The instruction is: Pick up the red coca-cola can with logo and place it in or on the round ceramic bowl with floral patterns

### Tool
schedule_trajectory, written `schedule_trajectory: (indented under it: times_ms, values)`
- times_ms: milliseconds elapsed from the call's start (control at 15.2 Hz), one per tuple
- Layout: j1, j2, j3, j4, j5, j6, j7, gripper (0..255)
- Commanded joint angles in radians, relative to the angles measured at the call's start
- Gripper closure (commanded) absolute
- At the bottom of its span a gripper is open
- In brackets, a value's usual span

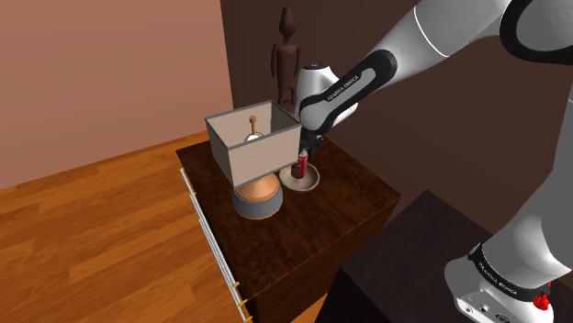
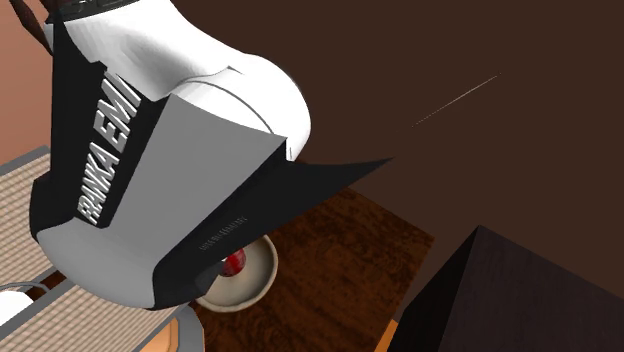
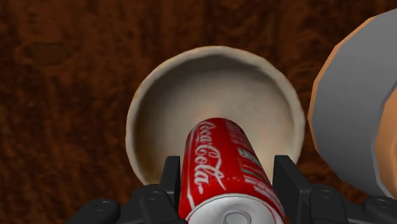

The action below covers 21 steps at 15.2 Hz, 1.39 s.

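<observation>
can [image 3: 216, 159], red, white "Coca-Cola" script | gripper [image 3: 229, 173] clamped on it | over cream bowl [image 3: 145, 102] | arm [image 2: 170, 160] lettering "FRANKA EMI"

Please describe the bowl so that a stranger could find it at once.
On the dark wooden cabinet, right of the square-shaded lamp in the shoulder view, sits a round cream bowl. Unlike the lamp's grey-and-orange base, it is open and is under the red can.
</observation>
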Motion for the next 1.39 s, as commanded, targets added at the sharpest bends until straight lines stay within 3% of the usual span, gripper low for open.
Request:
schedule_trajectory:
  times_ms: [0, 198, 264, 594, 858, 1320]
  values:
    - [0.0, 0.0, 0.0, 0.0, 0.0, 0.001, 0.0, 255]
    - [0.0, 0.0, 0.0, 0.0, 0.0, 0.001, 0.0, 255]
    - [0.0, 0.0, 0.0, 0.0, 0.0, 0.001, 0.0, 0]
    - [0.0, 0.0, 0.0, 0.0, 0.0, 0.001, 0.0, 0]
    - [0.0, -0.093, 0.001, 0.009, 0.002, -0.101, -0.001, 0]
    - [0.0, -0.093, 0.001, 0.009, 0.002, -0.101, -0.001, 0]
